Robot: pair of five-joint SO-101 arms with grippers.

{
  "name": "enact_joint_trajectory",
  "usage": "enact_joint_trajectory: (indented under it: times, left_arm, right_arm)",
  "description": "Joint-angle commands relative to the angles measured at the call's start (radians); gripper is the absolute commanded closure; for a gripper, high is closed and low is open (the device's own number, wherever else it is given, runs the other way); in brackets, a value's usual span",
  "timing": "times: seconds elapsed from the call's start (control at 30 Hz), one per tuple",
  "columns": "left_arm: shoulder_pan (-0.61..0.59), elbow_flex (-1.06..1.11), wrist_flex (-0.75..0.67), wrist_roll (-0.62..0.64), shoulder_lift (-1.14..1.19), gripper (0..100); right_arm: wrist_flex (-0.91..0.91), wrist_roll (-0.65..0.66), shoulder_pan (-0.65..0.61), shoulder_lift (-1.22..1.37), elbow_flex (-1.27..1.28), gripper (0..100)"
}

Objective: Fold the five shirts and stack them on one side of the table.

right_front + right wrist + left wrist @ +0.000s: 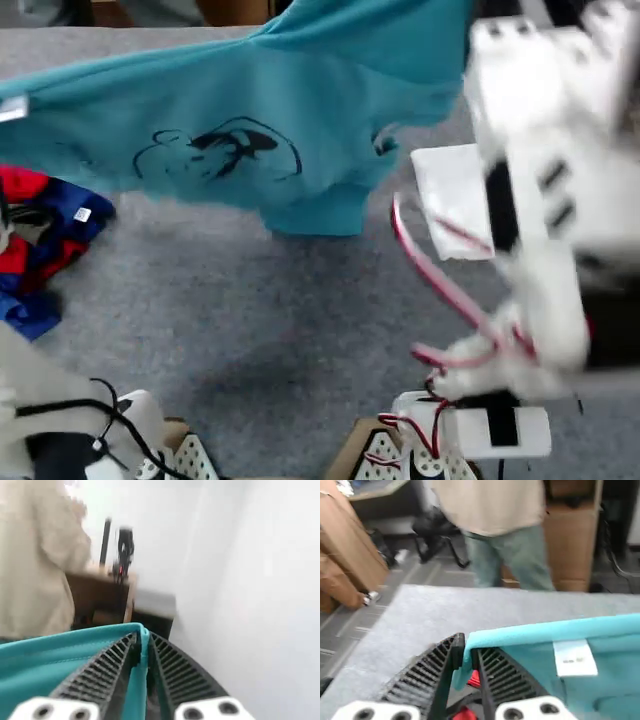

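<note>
A teal shirt [250,120] with a dark print hangs stretched above the grey table [250,310], held up at both ends. My left gripper [466,652] is shut on the teal shirt's edge [530,635] near its white label [574,658]. My right gripper [143,647] is shut on another edge of the teal shirt [50,665], lifted high; its white arm [540,200] rises at the right of the high view. A crumpled red and blue shirt [40,240] lies at the table's left edge. A folded white shirt [455,200] lies at the right, partly behind the arm.
Red and white cables [440,290] loop from the right arm down to its base [470,430]. The other arm's base [70,430] with black cable sits at the near left. A person [500,525] stands beyond the table's far edge; cardboard boxes [345,555] stand on the floor.
</note>
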Motion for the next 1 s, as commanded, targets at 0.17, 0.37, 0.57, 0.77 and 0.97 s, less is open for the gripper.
enact_joint_trajectory:
  times: [0.17,0.37,0.57,0.77,0.97]
  left_arm:
    - [-0.101,0.196,0.008,-0.072,-0.269,97]
    - [-0.093,0.582,0.006,-0.075,-0.589,97]
    - [-0.091,1.026,-0.150,-0.069,-0.707,97]
    - [0.050,1.616,-0.766,-0.069,-0.695,97]
    - [0.143,1.948,-1.743,-0.069,-0.399,97]
  right_arm:
    - [-0.054,0.120,0.006,-0.197,-0.067,98.5]
    - [-0.146,0.161,0.005,-0.239,0.025,98.5]
    - [-0.160,0.161,-0.075,-0.177,0.400,98.5]
    - [-0.476,0.161,-0.104,-0.015,0.806,98.5]
    - [-0.930,0.158,-0.104,0.248,1.017,98.5]
